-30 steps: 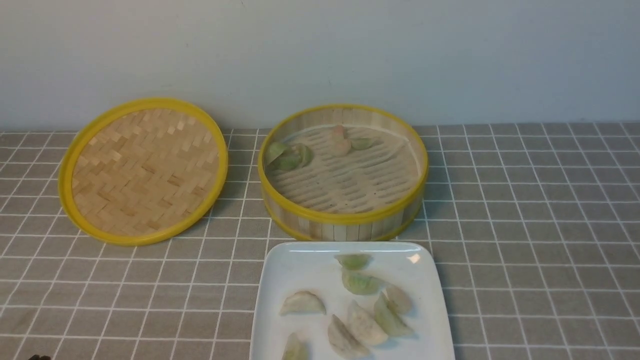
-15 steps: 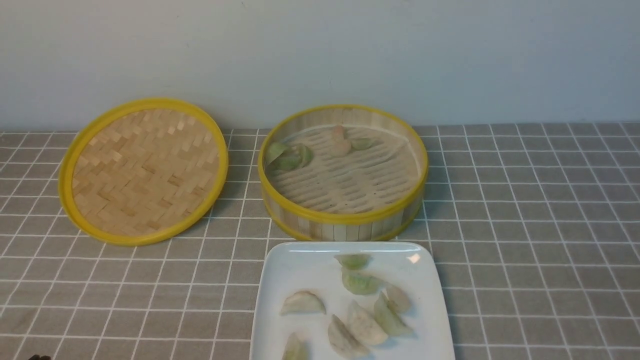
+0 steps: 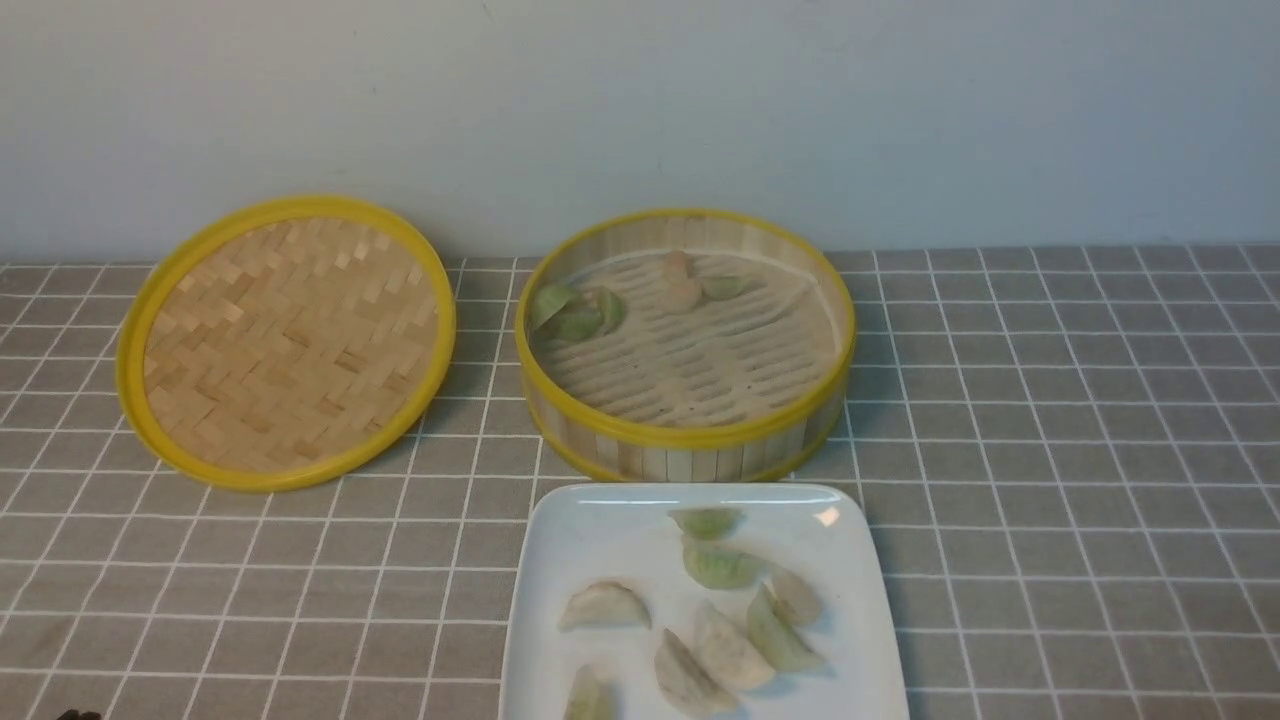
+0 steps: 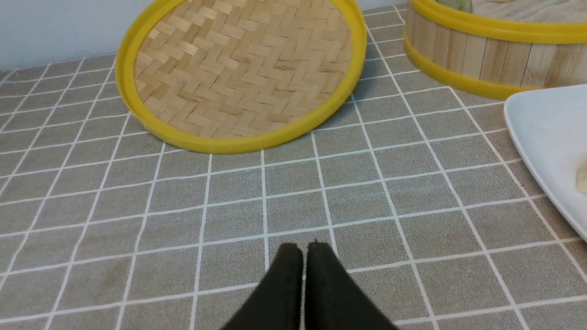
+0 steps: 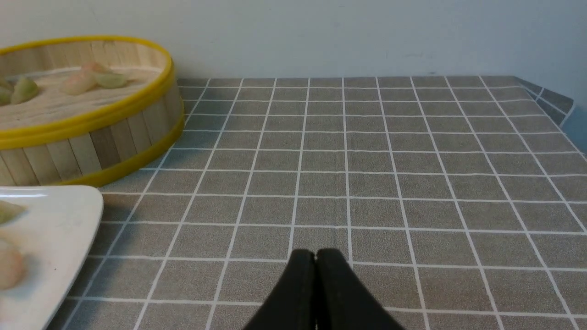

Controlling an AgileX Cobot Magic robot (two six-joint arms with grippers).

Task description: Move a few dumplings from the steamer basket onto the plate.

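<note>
Counts: one steamer basket (image 3: pixel 686 345), one plate (image 3: pixel 600 530), one woven lid (image 3: pixel 286 342), all on the grid-cloth desk (image 3: pixel 1050 450). The basket sits at the back centre and holds about four green dumplings (image 3: pixel 577 313): three bunched at its left wall (they overlap, so that count is approximate) and one at the back beside a pinkish dumpling (image 3: pixel 683 283). The plate is just in front of the basket and holds eight pieces: about four green, four whitish-beige dumplings (image 3: pixel 726 655). The lid leans against the wall left of the basket, empty. Left end effector (image 4: pixel 302 250) has its fingers pressed together, holding nothing, low over bare cloth. Right end effector (image 5: pixel 315 256) likewise, right of the plate.
</note>
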